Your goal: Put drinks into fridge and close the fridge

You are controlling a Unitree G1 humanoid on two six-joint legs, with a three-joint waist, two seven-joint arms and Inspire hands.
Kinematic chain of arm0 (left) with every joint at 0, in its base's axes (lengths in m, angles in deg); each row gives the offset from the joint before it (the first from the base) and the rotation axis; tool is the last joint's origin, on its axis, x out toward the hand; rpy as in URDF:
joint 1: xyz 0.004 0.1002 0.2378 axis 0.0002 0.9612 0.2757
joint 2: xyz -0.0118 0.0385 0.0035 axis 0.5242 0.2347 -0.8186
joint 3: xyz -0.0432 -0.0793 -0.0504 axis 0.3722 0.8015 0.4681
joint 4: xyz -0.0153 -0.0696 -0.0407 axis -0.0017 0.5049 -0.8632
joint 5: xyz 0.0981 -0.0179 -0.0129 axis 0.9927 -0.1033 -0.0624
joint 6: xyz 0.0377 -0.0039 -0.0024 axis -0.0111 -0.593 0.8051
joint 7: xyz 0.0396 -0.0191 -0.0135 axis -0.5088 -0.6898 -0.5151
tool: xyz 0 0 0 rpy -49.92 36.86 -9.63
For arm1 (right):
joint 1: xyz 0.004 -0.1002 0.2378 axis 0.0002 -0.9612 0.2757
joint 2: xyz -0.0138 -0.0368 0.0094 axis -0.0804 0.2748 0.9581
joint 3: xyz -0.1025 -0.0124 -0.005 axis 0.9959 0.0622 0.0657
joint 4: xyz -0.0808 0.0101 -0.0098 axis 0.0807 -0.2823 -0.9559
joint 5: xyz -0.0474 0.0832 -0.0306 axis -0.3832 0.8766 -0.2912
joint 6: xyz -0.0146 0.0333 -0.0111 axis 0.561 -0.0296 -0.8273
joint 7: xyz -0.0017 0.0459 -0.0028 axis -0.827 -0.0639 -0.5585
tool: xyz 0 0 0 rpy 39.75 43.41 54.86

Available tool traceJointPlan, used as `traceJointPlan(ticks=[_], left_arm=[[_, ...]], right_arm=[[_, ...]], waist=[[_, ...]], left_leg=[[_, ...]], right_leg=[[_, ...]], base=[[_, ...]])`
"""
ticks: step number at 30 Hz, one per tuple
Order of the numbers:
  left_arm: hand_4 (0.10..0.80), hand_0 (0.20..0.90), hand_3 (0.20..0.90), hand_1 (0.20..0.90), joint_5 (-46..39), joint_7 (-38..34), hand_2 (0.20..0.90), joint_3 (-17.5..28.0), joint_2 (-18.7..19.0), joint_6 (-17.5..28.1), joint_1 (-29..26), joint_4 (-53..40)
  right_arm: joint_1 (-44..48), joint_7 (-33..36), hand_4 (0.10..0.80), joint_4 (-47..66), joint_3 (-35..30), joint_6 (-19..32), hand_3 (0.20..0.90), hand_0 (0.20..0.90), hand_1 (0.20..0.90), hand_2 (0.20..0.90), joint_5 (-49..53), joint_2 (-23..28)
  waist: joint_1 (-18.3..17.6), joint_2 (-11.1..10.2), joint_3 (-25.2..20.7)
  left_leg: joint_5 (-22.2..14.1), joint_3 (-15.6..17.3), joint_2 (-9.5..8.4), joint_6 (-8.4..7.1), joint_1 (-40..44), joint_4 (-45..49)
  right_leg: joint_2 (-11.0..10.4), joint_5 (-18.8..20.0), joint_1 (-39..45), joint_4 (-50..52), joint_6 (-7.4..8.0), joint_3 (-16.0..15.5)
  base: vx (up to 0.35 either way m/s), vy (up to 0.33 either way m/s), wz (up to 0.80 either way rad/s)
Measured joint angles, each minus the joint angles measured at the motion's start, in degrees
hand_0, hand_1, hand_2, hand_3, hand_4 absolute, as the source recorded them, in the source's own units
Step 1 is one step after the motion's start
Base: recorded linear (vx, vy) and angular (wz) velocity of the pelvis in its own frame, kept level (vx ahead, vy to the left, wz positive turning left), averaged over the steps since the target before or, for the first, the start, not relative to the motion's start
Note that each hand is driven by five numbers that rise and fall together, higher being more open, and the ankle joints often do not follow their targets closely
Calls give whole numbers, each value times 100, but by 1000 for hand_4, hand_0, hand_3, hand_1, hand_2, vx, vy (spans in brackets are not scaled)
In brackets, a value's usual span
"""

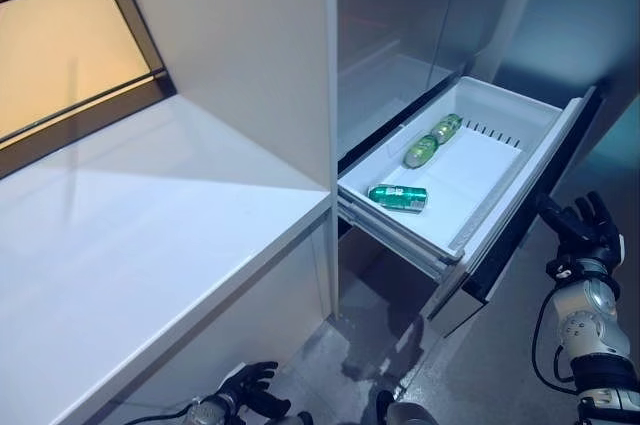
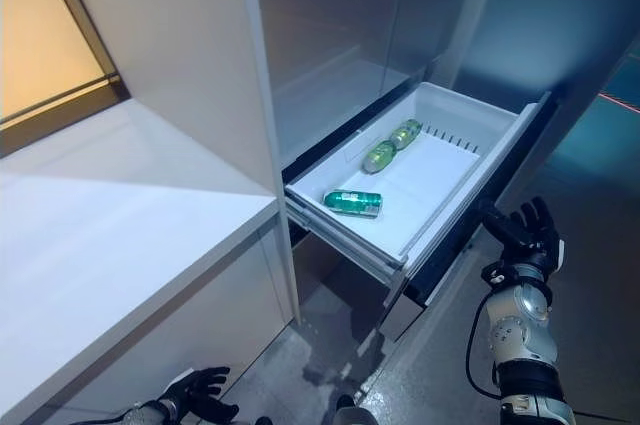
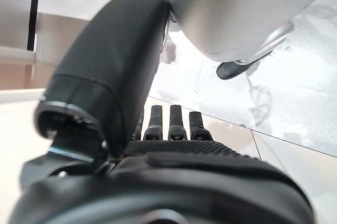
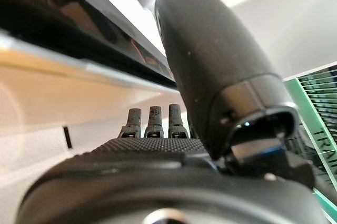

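Left hand [image 1: 245, 390] hanging idle down low, fingers loose, holding nothing.
I'm raising the right hand [image 1: 585, 230], fingers spread, by the drawer [image 1: 520, 180] front for pushing; can [image 1: 398, 197] and two bottles [image 1: 432, 140] lying inside already.

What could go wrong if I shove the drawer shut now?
1. The green can lies on its side near the fridge drawer's side wall; a hard push may send it rolling.
2. The right hand, open, sits by the front's edge, so a push there could skew the drawer.
3. Two bottles may shift.
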Motion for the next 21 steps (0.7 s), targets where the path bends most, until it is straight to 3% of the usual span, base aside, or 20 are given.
traceJointPlan(ticks=[3,9,17,21], left_arm=[[800,900,900,900,-163,-108,900,-39,-2,-1,-287,-162],[800,900,900,900,-406,-271,900,88,-7,38,-383,-305],[800,900,900,900,-618,-418,900,295,-15,141,-359,-427],[800,900,900,900,-624,-467,900,297,-3,-7,-159,-397]], right_arm=[[438,6,800,-283,-77,199,900,900,900,900,26,117],[874,-292,800,-458,-13,330,900,900,900,900,162,442],[1576,-1113,800,-859,323,332,900,900,900,900,249,764],[2190,-1126,800,-1209,810,281,900,900,900,900,243,844]], waist=[[102,41,322],[111,128,614],[243,291,866],[444,345,961]], left_leg=[[-415,-71,-69,73,-761,1126],[-710,-140,-225,139,-1537,2135],[-725,-624,-438,103,-2079,2594],[-676,-891,-421,-2,-2136,2604]], right_leg=[[-120,-334,-653,970,42,-22],[-446,-640,-1350,2005,99,-172],[-498,-677,-1799,2410,-2,-440],[-495,-768,-1857,2608,-85,-625]], base=[[-59,74,17],[-59,78,9],[-9,58,5],[19,42,-3]])
